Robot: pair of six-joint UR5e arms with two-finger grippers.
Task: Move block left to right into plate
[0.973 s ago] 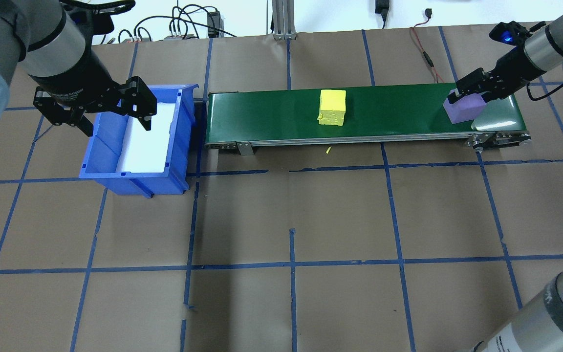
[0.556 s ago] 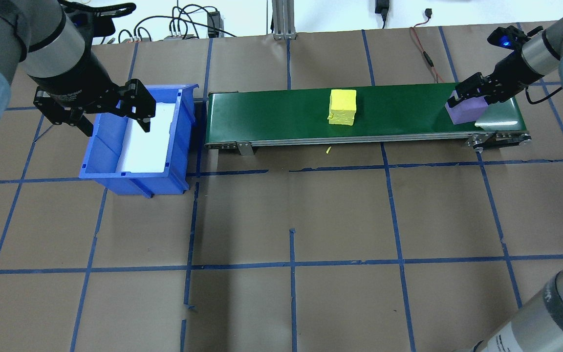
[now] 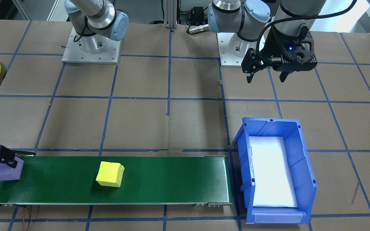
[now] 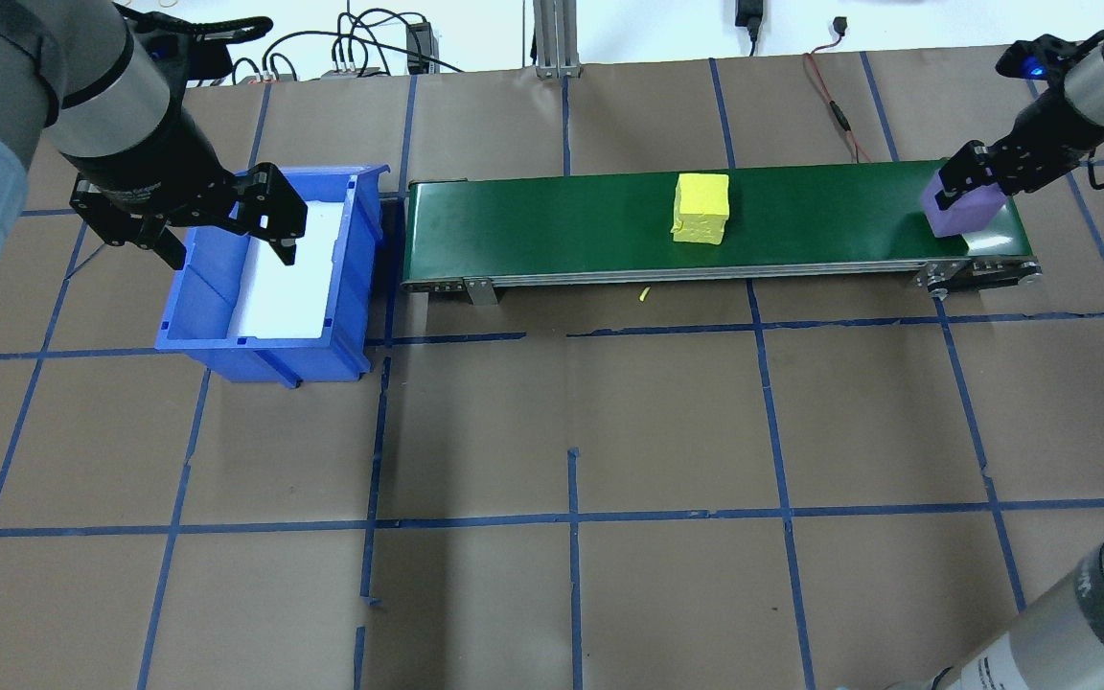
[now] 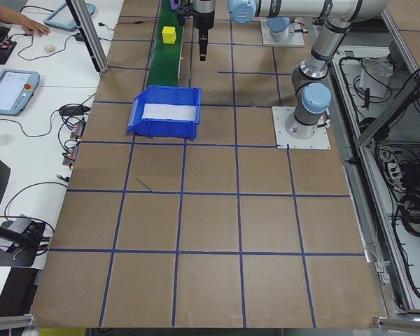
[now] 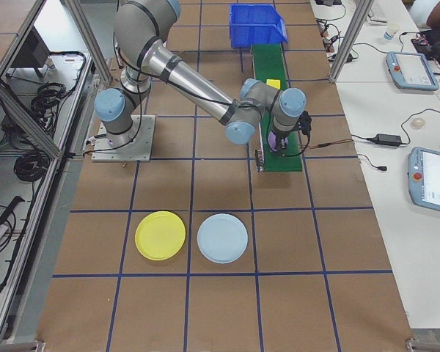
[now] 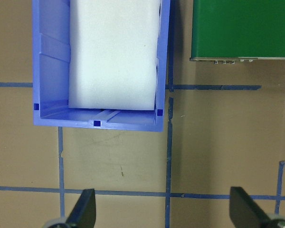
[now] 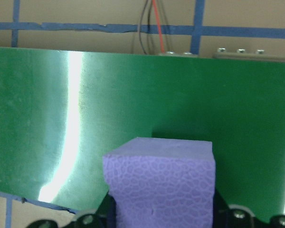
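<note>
In the right-side view, the yellow plate (image 6: 160, 235) lies nearest on the bench (image 6: 227, 301), beside a pale blue plate (image 6: 222, 237). Farther along, the right end effector (image 4: 962, 192) clamps the purple block (image 4: 956, 211) over the green conveyor (image 4: 562, 225). Beyond, the left end effector (image 4: 217, 222) hangs spread wide, holding nothing, above the blue bin (image 4: 269, 287).

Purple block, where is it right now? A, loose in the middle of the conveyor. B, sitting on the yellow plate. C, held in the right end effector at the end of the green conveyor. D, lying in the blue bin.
C: the purple block sits clamped in the right end effector at the end of the green conveyor farthest from the blue bin, while the yellow plate lies bare.
</note>
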